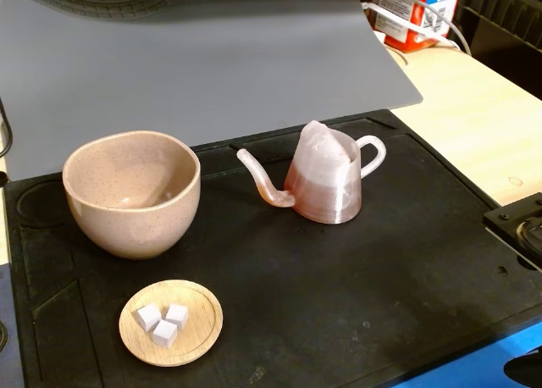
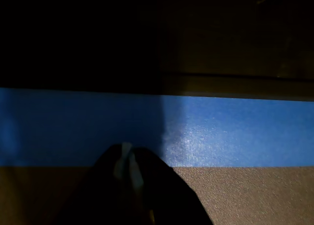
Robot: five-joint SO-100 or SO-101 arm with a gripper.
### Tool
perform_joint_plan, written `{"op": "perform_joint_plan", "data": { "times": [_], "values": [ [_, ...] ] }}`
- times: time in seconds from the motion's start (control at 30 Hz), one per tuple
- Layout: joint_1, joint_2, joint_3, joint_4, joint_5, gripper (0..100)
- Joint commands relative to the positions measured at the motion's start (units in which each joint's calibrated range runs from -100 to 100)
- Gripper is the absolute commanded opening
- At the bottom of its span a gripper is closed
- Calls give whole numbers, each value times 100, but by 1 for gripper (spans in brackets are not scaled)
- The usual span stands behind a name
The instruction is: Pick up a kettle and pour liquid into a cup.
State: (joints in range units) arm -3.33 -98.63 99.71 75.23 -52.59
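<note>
The kettle (image 1: 326, 178) stands upright on the black mat (image 1: 339, 303), right of centre in the fixed view. Its spout points left toward the cup and its loop handle is on the right. Its lower part is reddish-brown. The beige-pink speckled cup (image 1: 131, 193) stands at the left and looks empty. My gripper (image 2: 128, 162) shows only in the wrist view, dark, at the bottom edge. Its fingers are together and hold nothing, over a blue strip (image 2: 235, 131). It is far from the kettle and the cup.
A small wooden dish (image 1: 171, 322) with three white cubes sits in front of the cup. A black part of the arm (image 1: 518, 227) is at the right edge. A grey sheet (image 1: 212, 58) lies behind the mat, with a red container (image 1: 415, 11) at the back right.
</note>
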Motion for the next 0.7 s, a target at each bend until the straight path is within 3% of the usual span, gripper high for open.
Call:
{"op": "perform_joint_plan", "data": {
  "times": [0.0, 0.1, 0.2, 0.37, 0.5, 0.53, 0.6, 0.67],
  "values": [
    [-29, -26, 11, -31, 19, 1],
    [9, 25, 11, -964, 24, 1],
    [24, 1544, 20, -3437, 24, 1],
    [32, 3395, -34, -6386, 30, 1],
    [32, 4965, -89, -8063, 40, 11],
    [32, 5068, -89, -8184, 45, 11],
    [32, 5913, -152, -8971, 591, 11],
    [32, 6655, -787, -9049, 607, 11]
  ]
}}
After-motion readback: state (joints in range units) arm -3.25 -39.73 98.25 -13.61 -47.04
